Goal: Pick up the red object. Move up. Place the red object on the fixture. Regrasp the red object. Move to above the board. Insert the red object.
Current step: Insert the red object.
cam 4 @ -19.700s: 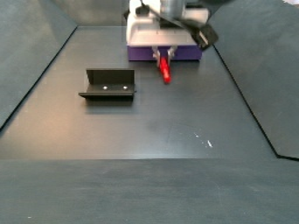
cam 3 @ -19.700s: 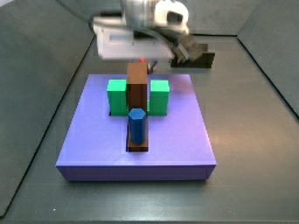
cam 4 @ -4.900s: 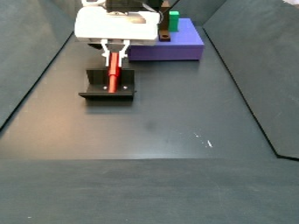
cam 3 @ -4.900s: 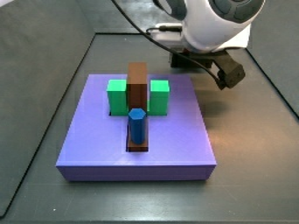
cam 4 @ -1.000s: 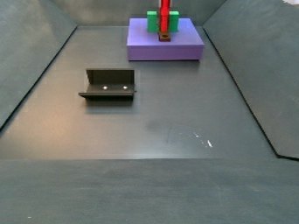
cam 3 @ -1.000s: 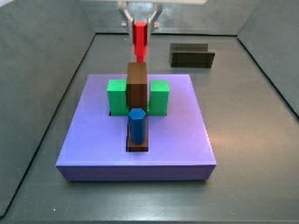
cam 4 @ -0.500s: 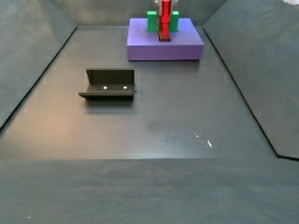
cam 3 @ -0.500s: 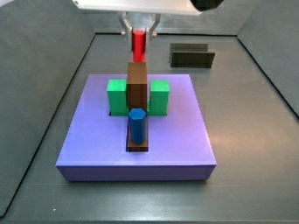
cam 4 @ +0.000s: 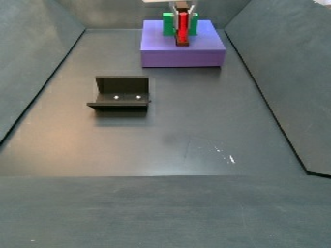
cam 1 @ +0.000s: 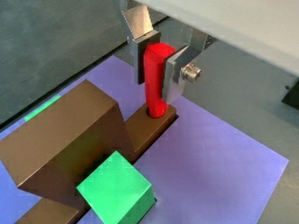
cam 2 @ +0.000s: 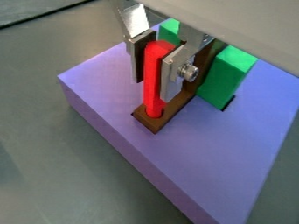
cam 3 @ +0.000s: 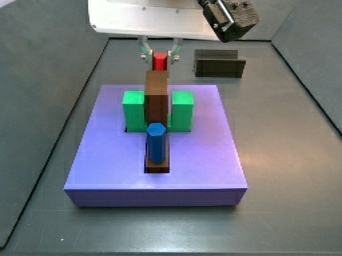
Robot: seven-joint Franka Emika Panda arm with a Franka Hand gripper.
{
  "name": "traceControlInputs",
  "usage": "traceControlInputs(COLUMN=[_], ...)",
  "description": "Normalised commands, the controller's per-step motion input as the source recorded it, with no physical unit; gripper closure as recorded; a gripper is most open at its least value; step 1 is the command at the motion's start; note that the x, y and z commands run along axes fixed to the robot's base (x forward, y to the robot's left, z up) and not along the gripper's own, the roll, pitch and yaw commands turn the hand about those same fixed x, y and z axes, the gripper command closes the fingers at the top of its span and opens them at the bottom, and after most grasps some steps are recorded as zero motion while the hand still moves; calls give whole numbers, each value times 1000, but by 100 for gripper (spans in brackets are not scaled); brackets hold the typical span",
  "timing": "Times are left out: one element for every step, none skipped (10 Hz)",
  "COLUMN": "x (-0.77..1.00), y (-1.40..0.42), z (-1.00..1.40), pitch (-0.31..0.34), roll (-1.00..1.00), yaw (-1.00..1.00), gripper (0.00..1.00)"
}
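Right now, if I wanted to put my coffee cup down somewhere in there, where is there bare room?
The dark floor is bare in front of the fixture and between it and the board. The board's near end, past the blue peg, is free too. Its far end is crowded: the gripper holds the red peg upright at the brown bar, beyond the green blocks.

The red object point(cam 1: 156, 80) stood upright between the gripper point(cam 1: 160, 59) fingers, its lower end in the brown slot of the board point(cam 2: 117, 114). The fixture point(cam 4: 120, 93) sat empty, well apart.
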Motion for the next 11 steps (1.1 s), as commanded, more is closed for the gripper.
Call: traceControlInputs(x=[-11,-37,194,320,326,169,0,-163,-214,-89,0], y=[0,-6,-323,-214,0,0,0,-29,-23,-17,0], z=[-857,-517,-80,0,0,-174,-537,-609,-569,0,0], pitch=[0,-29,19,54,126,37,0,-69,-96,-57,0], roll=[0,11,164,149,140,116,200,174,137,21,0], yaw=[0,0,217,220,71,17,0,-11,-6,0,0], gripper=[100,100,100,100,100,100,100,100,100,100,100])
